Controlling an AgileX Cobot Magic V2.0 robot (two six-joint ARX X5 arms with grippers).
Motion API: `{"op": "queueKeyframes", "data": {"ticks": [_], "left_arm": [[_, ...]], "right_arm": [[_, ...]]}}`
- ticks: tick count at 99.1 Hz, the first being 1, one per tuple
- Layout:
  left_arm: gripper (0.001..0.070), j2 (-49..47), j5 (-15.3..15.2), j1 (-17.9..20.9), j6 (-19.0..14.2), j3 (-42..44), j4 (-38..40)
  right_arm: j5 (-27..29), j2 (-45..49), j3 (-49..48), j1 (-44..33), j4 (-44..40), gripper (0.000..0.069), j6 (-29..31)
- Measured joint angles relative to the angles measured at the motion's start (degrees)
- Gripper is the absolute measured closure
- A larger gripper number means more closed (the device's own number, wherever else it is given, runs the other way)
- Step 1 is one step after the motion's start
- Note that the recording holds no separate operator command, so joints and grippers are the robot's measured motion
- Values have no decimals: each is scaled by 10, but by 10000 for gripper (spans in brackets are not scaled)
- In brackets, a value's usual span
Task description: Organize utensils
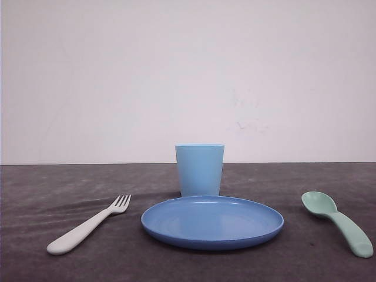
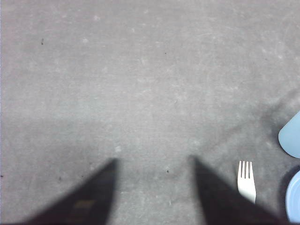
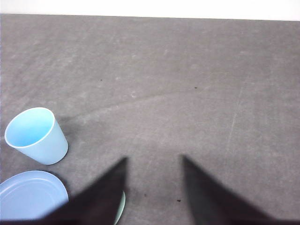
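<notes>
A white fork [image 1: 88, 226] lies on the dark grey table to the left of the blue plate [image 1: 170, 226], tines pointing away from me. A mint-green spoon [image 1: 338, 222] lies to the right of the plate, bowl at the far end. In the left wrist view my left gripper [image 2: 154, 161] hangs open above bare table, with the fork's tines [image 2: 246, 178] just beside one finger. In the right wrist view my right gripper [image 3: 153, 159] is open too, over bare cloth. One of its fingers hides most of the spoon's bowl [image 3: 121, 206].
A light blue cup [image 1: 200, 169] stands upright just behind the plate, also seen as the cup [image 3: 36, 136] and plate [image 3: 28, 197] in the right wrist view. A white wall closes off the table's far edge.
</notes>
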Motion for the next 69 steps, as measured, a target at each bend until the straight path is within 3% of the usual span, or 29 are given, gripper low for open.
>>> {"op": "queueKeyframes", "data": {"ticks": [13, 26, 42, 69], "left_arm": [[277, 1, 27, -10, -9, 0, 0], [277, 16, 28, -38, -30, 3, -10], [277, 64, 28, -98, -64, 3, -12], [277, 181, -34, -225, -112, 3, -1]], "right_arm": [[-14, 5, 0, 0, -3, 303, 2], [-17, 13, 0, 0, -5, 294, 5], [-17, 19, 0, 9, -5, 293, 8], [-16, 25, 0, 13, -10, 293, 8]]}}
